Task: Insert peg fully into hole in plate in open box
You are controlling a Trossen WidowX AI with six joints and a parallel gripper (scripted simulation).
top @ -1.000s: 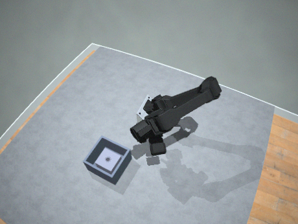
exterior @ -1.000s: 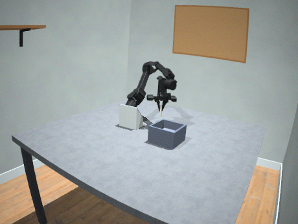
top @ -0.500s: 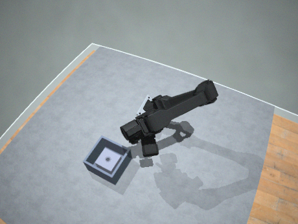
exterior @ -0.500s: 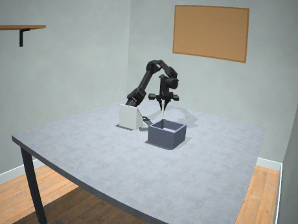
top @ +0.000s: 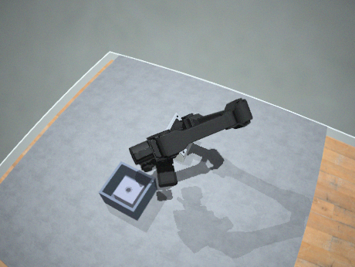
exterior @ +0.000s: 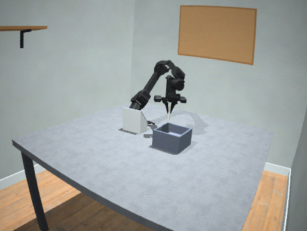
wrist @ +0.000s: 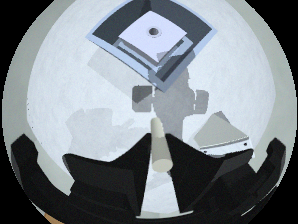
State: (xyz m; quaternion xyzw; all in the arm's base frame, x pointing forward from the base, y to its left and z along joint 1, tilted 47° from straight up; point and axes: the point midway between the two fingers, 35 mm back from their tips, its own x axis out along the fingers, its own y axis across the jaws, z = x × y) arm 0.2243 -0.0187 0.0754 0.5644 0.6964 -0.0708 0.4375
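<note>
The open blue-grey box stands on the table, with a white plate and its small dark hole at the bottom. It also shows in the exterior view and in the wrist view. My gripper is shut on the cream peg, which hangs upright, its tip above and just behind the box's far rim. In the wrist view the peg sticks out between the fingers, with the hole further ahead. In the top view the arm hides the peg.
A white wedge-shaped block stands at the arm's base, left of the box, and shows in the wrist view. The table's edges are far from the box.
</note>
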